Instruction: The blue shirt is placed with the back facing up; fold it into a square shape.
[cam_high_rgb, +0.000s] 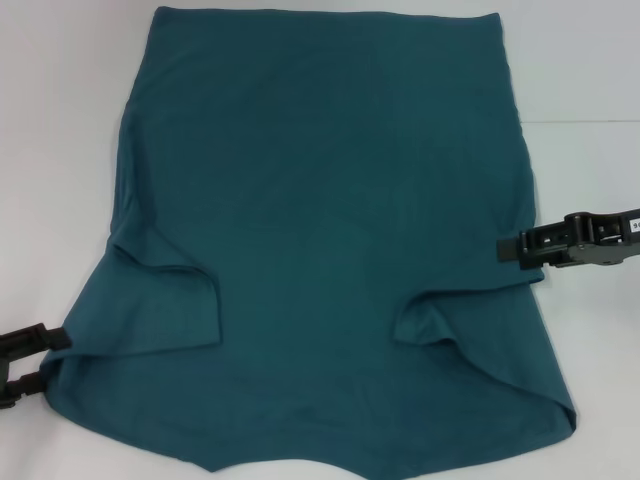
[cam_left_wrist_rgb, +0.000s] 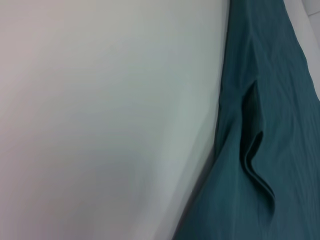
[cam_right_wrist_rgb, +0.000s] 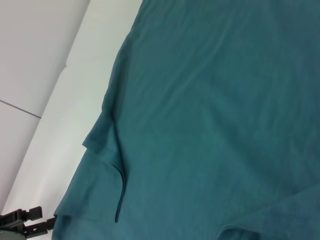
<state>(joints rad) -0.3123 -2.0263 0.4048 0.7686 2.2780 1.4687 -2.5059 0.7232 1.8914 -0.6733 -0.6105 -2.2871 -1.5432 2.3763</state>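
Observation:
The blue shirt (cam_high_rgb: 320, 220) lies spread on the white table (cam_high_rgb: 60, 120), plain side up, straight hem at the far end and sleeves toward me. No lettering shows. Creases mark each armpit, one left (cam_high_rgb: 200, 290) and one right (cam_high_rgb: 420, 320). My left gripper (cam_high_rgb: 45, 362) sits low at the near left, open, its fingers (cam_high_rgb: 35, 338) right at the left sleeve's outer edge. The same gripper (cam_right_wrist_rgb: 27, 221) shows far off in the right wrist view. My right gripper (cam_high_rgb: 512, 248) hovers at the shirt's right side edge, about mid-length. The shirt (cam_left_wrist_rgb: 270, 125) (cam_right_wrist_rgb: 210, 100) fills most of the right wrist view, but only the right part of the left one.
A white table surface surrounds the shirt, with bare strips on the left (cam_left_wrist_rgb: 100, 120) and the right (cam_high_rgb: 590, 150). A seam line in the table (cam_high_rgb: 590, 122) runs along the far right. The shirt's near edge runs out of the head view.

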